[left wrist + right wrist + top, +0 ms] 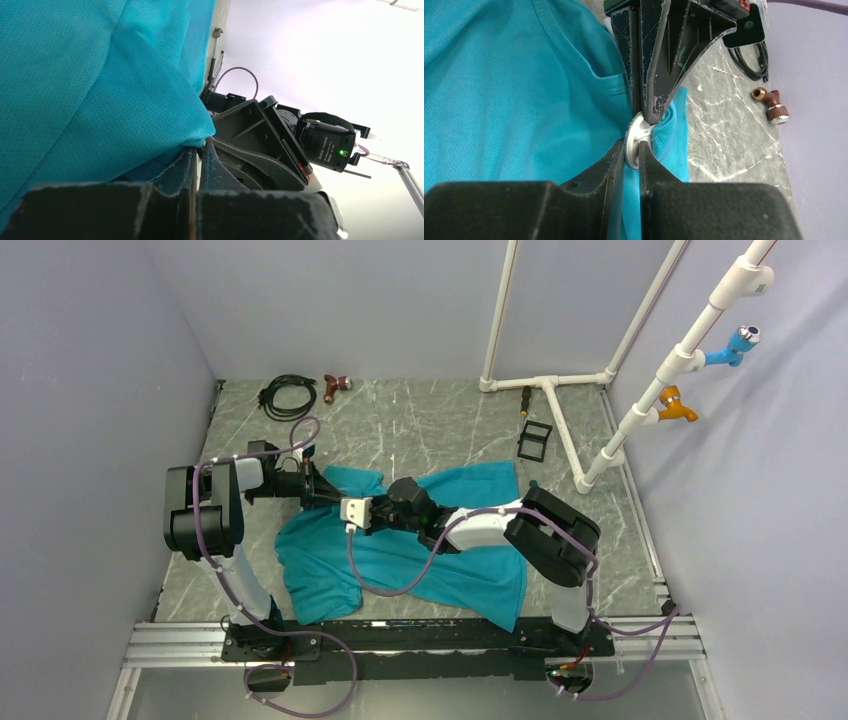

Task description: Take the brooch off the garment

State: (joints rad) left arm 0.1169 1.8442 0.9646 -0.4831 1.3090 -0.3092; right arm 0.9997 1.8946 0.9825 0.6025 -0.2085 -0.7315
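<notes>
**Top view.** The garment [440, 560] lies rumpled across the middle of the marble-patterned table [420, 430]. Your left gripper [322, 490] reaches in from the left and your right gripper [352, 512] from the right. The two meet tip to tip over the left part of the shirt. You cannot make out the brooch from here (the gripper bodies cover that spot). At the back of the table are a coiled black cable [287, 396], a reddish-brown fitting [335, 386] just beside it, a white pipe frame [560, 410] and a small black frame [534, 440].

**Left wrist view.** Your left fingers are pressed together, with a fold of teal fabric pinched at their tips. Cloth fills the left half of the picture. The right gripper's dark body sits just beyond the fold, with a green light showing on its motor. The brooch is hidden behind the fabric here.

**Right wrist view.** Here you see the brooch [632, 142], a pale grey disc seen edge-on against the garment near its collar. Your right fingers are closed on it, one on each face. The left gripper comes from the opposite side with its fingers together. Its tips touch the disc's upper rim, and bunched fabric is caught there. The cable and the fitting lie on bare table to the right, well apart from the shirt.
</notes>
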